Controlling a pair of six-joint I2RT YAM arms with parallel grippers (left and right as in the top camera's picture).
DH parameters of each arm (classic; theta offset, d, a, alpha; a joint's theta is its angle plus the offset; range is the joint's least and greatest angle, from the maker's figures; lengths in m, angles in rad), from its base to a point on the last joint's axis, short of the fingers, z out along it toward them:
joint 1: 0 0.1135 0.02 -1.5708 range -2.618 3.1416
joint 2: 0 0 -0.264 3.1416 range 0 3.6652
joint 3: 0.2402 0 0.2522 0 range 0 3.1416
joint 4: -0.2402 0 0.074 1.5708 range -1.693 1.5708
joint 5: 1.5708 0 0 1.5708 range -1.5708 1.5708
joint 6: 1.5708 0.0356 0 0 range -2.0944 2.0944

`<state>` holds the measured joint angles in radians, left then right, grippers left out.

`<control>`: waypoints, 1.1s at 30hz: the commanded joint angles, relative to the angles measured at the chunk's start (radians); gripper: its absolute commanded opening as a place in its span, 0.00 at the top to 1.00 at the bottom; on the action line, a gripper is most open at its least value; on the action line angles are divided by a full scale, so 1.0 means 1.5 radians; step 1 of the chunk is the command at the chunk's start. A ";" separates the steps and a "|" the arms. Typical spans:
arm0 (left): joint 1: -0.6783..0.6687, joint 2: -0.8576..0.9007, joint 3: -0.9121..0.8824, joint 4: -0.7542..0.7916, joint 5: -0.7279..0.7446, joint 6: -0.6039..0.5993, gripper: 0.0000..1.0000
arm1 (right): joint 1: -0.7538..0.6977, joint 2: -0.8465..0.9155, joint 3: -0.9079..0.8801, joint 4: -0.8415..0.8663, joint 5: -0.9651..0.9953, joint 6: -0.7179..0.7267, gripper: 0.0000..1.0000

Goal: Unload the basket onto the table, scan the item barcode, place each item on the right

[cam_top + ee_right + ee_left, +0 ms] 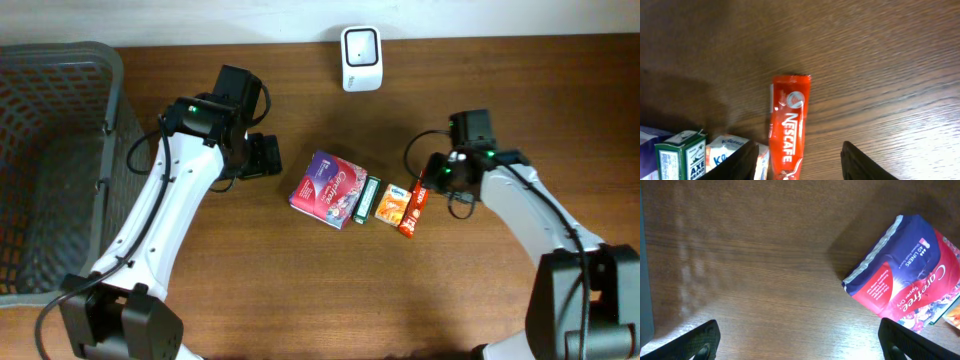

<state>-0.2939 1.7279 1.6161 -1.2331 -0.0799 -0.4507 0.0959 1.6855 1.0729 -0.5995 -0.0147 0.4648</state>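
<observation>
— One grey basket (pixel 60 150) far left, at the end of the wooden table (pixel 250 300). Next along?

— Left gripper (pixel 268 156), hanging over bare wood just left of the packets. Spread wide, nothing between the fingers, nothing held.

— And then the row?

— Opens with the purple-and-red Carefree pack (pixel 328 188), flat on the wood, set at a slant. Up near the far edge, white scanner (pixel 360 58), well apart from the whole line.

— Right of the pack?

— Green box (pixel 371 198) tucked just beside it, "AXE BRAND" readable from the right wrist. Then a small orange packet (pixel 391 205), then the red Nescafe sachet (pixel 412 205). Last in line, that sachet, lying flat, right beside the orange packet, lettering up.

— Right gripper?

— Right gripper (pixel 799 156) over one end of the sachet, straddling it, one finger either side. Standing part open. One finger over the orange packet's edge, close by the sachet. The other off to the far side, bare wood in between. No squeeze to see, so nothing in its hold. Hard to tell about any touch.
</observation>
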 commanded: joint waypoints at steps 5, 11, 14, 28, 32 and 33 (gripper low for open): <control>0.002 -0.005 0.001 -0.001 -0.005 -0.006 0.01 | 0.126 0.068 0.001 0.009 0.228 0.135 0.47; 0.002 -0.005 0.001 -0.001 -0.005 -0.006 0.01 | 0.127 0.131 0.001 0.062 0.223 0.131 0.47; 0.002 -0.005 0.001 -0.001 -0.005 -0.006 0.01 | 0.127 0.139 0.001 0.056 0.230 0.132 0.49; 0.002 -0.005 0.001 -0.001 -0.005 -0.006 0.01 | 0.126 0.136 0.191 -0.056 -0.302 -0.046 0.96; 0.002 -0.005 0.001 -0.001 -0.005 -0.006 0.01 | 0.123 0.137 0.191 0.063 -0.532 -0.045 0.96; 0.002 -0.005 0.001 -0.001 -0.005 -0.006 0.01 | 0.123 0.139 0.191 0.095 -0.544 -0.036 0.96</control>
<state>-0.2939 1.7279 1.6157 -1.2339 -0.0799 -0.4507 0.2787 1.8885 1.3457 -0.4980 -0.6853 0.4103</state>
